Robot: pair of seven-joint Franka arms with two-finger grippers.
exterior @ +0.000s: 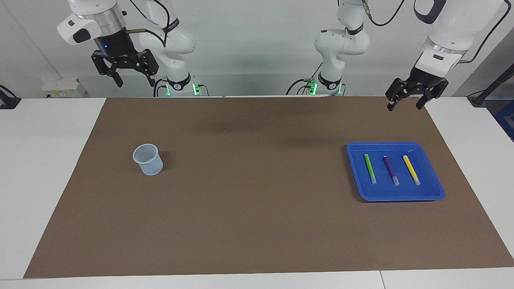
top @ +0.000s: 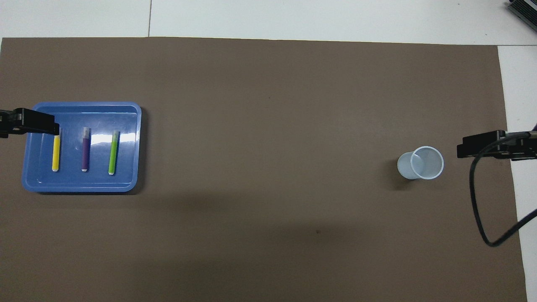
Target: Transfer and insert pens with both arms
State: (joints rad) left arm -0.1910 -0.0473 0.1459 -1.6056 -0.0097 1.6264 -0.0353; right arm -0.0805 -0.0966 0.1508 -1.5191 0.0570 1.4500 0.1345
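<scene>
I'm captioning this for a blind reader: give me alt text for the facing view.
Green pen, purple pen and yellow pen lie side by side in a blue tray on a brown mat; a pale cup stands apart. Left gripper and right gripper hang open, empty.

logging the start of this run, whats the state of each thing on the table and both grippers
green pen: lying flat in the tray
purple pen: lying flat in the tray
yellow pen: lying flat in the tray
blue tray: on the mat, holds all three pens
cup: upright, empty
left gripper: open, raised, holds nothing
right gripper: open, raised, holds nothing
</scene>
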